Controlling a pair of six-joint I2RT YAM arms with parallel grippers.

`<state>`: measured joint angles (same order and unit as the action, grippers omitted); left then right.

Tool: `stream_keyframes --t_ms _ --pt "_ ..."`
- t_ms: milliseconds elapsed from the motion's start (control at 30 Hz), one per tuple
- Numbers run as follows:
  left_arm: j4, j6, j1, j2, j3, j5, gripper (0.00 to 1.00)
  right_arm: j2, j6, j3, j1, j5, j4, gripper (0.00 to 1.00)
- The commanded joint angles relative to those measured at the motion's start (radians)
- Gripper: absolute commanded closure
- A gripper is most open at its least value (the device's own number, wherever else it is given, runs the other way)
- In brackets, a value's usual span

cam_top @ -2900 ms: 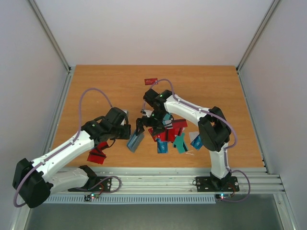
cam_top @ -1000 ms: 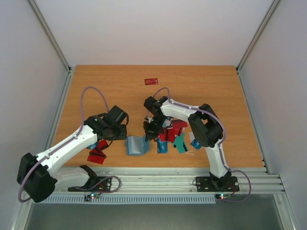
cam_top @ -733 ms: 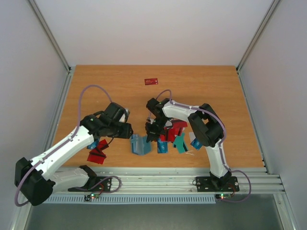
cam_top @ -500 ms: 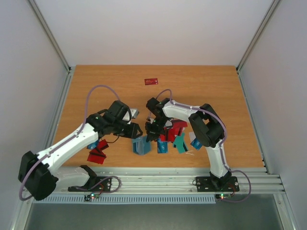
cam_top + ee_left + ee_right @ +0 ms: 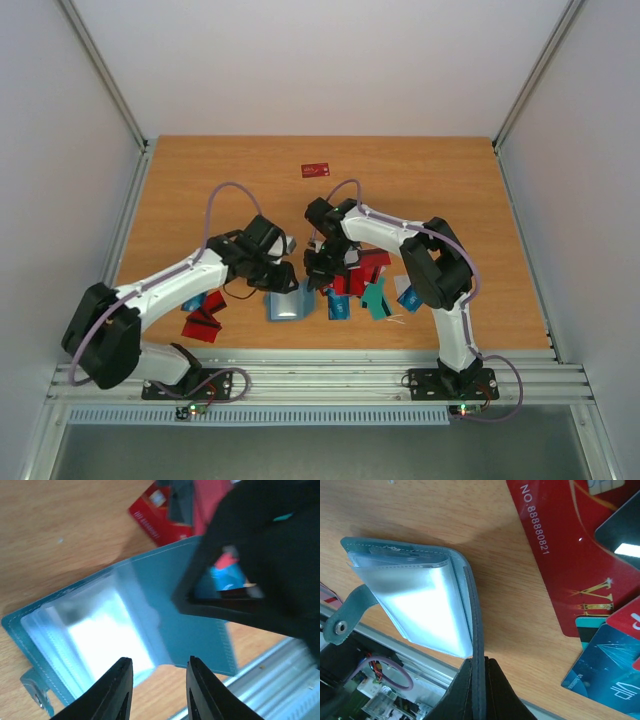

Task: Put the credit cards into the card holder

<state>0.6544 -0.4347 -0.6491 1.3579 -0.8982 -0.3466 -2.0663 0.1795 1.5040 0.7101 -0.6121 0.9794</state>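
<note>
I judge no card is in yet: the holder [image 5: 287,305] lies open on the table [image 5: 200,190], my right jaws pinching its cover, left jaws spread above it, cards [image 5: 370,264] piled beside.

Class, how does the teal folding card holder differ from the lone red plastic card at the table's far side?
The teal folding card holder is thick, open, showing clear pockets; the lone red plastic card is thin and flat. The right hand pinches the holder's cover; nothing touches the card. Both rest on the wooden table.
</note>
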Motion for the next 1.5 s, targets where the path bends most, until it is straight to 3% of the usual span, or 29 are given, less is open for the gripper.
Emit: stream_keyframes --t_ms 0,233,433,567,833,1100,1333,1467 --pt "-0.061 -0.009 0.001 0.075 0.058 0.088 0.69 0.009 -0.003 -0.013 -0.012 0.021 0.004 0.99" --pt "-0.098 -0.062 0.000 0.096 0.107 0.155 0.72 0.007 -0.033 -0.063 -0.022 0.011 -0.025 0.99" --pt "-0.143 -0.069 0.000 0.094 0.119 0.160 0.56 0.003 -0.051 -0.082 -0.027 -0.001 -0.042 0.99" --pt "-0.185 -0.064 0.000 0.104 0.122 0.135 0.53 0.005 -0.060 -0.088 -0.027 -0.005 -0.042 0.99" --pt "-0.199 -0.055 0.000 0.132 0.090 0.137 0.52 0.015 -0.083 -0.088 -0.030 -0.006 -0.027 0.99" --pt "-0.087 -0.039 0.000 0.087 0.052 0.198 0.52 0.018 -0.092 -0.090 -0.035 -0.007 -0.021 0.99" --pt "-0.103 -0.044 0.001 0.010 0.067 0.167 0.52 0.019 -0.093 -0.095 -0.038 -0.015 -0.026 0.99" --pt "-0.140 -0.051 0.000 0.049 0.066 0.142 0.52 0.016 -0.094 -0.102 -0.038 -0.023 -0.031 0.99"
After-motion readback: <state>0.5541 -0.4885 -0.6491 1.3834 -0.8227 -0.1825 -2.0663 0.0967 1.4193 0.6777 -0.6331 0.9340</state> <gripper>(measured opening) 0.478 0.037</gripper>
